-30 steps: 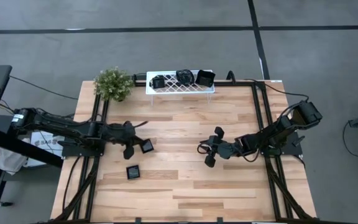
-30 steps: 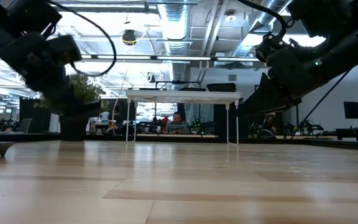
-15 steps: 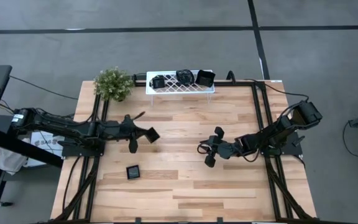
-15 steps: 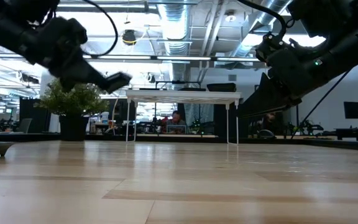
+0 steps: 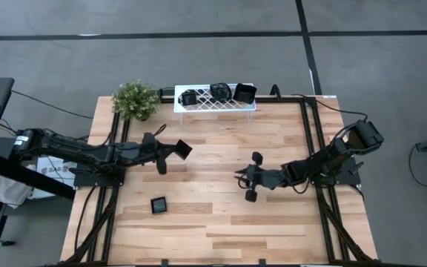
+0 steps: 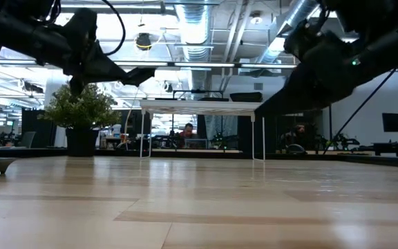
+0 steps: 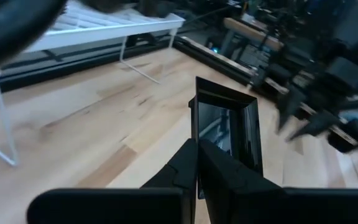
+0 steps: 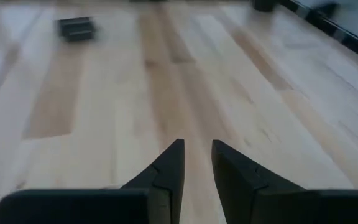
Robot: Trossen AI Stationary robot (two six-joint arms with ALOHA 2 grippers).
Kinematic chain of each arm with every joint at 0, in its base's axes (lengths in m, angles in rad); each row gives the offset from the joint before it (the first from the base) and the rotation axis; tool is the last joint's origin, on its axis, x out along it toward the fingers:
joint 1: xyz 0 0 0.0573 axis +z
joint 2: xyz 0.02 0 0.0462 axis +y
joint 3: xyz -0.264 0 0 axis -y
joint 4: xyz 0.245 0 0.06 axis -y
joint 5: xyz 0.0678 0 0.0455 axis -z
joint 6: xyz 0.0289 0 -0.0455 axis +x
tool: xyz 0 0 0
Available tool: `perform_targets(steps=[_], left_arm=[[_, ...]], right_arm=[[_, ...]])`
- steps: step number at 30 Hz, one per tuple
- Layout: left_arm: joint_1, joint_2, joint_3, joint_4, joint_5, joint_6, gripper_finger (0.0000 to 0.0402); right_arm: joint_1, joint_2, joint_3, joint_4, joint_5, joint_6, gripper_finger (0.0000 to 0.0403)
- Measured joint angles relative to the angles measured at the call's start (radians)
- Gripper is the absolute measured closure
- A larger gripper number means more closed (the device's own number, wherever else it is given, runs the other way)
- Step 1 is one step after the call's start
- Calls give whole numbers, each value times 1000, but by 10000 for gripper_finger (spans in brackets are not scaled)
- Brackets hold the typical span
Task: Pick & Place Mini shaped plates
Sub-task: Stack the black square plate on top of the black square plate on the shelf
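My left gripper point(image 5: 170, 149) is above the table's left-centre and is shut on a small square glossy black plate point(image 7: 225, 132), which is off the wood point(image 6: 138, 73). A second square plate point(image 5: 159, 205) lies flat on the table nearer the front edge; it also shows in the right wrist view point(image 8: 75, 28). Three more black plates sit on the white lattice rack point(image 5: 215, 105) at the far edge. My right gripper point(image 5: 247, 178) hovers over the table's middle with a narrow gap between its fingers point(image 8: 196, 158) and holds nothing. My left gripper pinches the square plate between its two fingers by one rim edge point(image 7: 196, 121). The fingers point(image 7: 185, 160) come roughly level from the table's left. The plate is lifted clear, stands out beyond the fingertips and is tilted up on edge.
A potted plant point(image 5: 135, 99) stands at the far left corner beside the rack. Black rails run along the table's left and right sides point(image 5: 311, 141). Bare wood lies between the two grippers and toward the near edge.
My left gripper has risen with the square plate, lifting it clear of the table. It has carried the plate toward the far edge and slightly right, toward the rack, and the plate has tipped up. My right gripper has shifted slightly left.
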Motion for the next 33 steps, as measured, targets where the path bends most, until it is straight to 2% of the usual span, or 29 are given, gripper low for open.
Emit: perform_targets(steps=[6, 10, 25, 33], left_arm=[[0, 42, 0, 11, -49, -60, 385], [0, 65, -1, 47, -108, -62, 385], [4, 158, -1, 340, -229, -17, 385], [94, 164, -1, 435, -245, 4, 385]], right_arm=[[44, 0, 0, 102, -141, -218, 328], [77, 1, 0, 151, -165, -287, 334], [52, 1, 0, 162, -164, -278, 338], [52, 1, 0, 181, -164, -276, 338]])
